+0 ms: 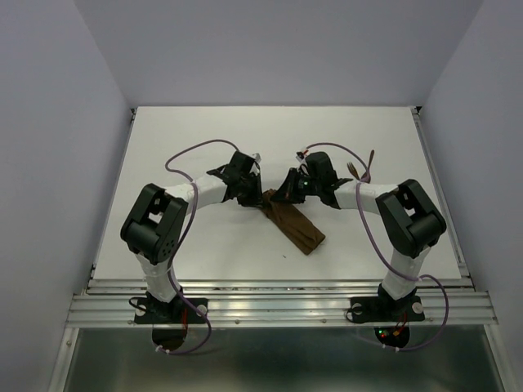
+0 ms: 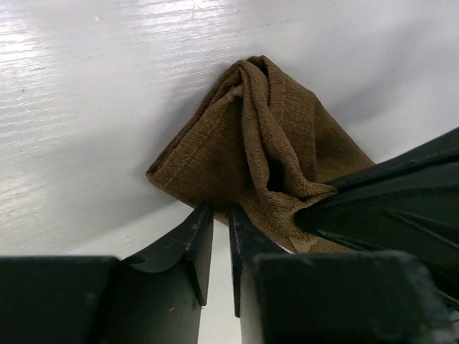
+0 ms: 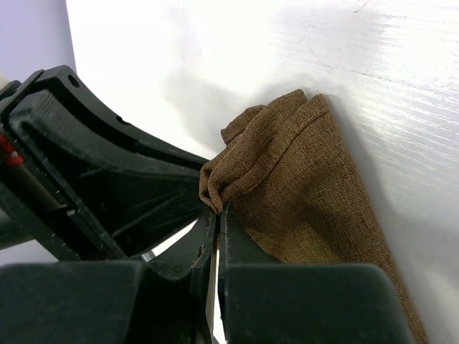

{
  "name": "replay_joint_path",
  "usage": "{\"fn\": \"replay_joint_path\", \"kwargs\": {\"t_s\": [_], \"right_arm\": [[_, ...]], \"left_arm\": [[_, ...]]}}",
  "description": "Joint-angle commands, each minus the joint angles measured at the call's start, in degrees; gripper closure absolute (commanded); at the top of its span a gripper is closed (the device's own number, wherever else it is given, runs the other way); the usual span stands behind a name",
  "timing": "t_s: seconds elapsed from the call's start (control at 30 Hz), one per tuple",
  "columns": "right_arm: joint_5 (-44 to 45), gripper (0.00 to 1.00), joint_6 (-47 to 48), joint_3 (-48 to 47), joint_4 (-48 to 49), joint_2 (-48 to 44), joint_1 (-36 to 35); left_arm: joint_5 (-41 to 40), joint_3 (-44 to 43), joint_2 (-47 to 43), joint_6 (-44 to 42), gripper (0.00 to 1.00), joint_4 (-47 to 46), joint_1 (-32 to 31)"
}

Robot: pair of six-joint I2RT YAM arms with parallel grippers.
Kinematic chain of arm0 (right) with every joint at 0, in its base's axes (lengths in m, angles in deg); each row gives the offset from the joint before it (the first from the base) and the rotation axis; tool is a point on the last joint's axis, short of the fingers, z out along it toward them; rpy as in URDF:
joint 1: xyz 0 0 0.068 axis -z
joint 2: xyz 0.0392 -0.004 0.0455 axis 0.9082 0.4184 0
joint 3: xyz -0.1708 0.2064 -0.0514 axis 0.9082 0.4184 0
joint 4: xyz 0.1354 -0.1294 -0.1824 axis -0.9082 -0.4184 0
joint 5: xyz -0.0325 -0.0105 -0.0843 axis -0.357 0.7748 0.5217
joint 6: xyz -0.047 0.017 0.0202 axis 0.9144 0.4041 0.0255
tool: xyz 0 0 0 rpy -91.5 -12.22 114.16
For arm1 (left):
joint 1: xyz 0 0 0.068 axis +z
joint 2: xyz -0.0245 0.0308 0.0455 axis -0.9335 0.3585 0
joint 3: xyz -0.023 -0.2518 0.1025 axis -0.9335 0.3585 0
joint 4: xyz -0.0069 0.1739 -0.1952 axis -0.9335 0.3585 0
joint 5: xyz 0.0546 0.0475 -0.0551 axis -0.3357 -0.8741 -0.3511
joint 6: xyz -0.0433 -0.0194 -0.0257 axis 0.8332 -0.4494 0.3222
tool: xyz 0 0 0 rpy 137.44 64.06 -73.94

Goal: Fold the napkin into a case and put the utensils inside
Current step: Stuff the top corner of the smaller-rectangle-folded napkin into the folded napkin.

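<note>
Centrally, left gripper stands narrowly parted and empty, its tips just beside the bunched end of the napkin, a folded strip lying diagonally mid-table. Right gripper pinches that end. Utensils lie behind the right arm, toward the table's right edge.

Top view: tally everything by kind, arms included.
napkin: 1
utensils: 2, partly hidden behind the right arm
arms: 2, counting the left arm
Total: 5
</note>
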Motion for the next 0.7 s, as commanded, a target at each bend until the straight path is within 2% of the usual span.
{"fn": "replay_joint_path", "kwargs": {"t_s": [0.0, 0.2, 0.67], "right_arm": [[-3.1, 0.99, -0.7, 0.0, 4.0, 0.8, 0.9], [-3.2, 0.99, -0.7, -0.1, 4.1, 0.7, 0.9], [-3.9, 0.99, -0.9, 0.2, 4.7, 0.6, 0.9]], "left_arm": [[-1.6, -2.9, -3.3, -4.0, 0.68, 1.7, -1.2], [-2.7, -4.6, -1.6, -4.4, 0.58, 1.6, -2.6], [-3.2, -8.4, 2.2, -6.9, 0.63, 3.3, -5.0]]}}
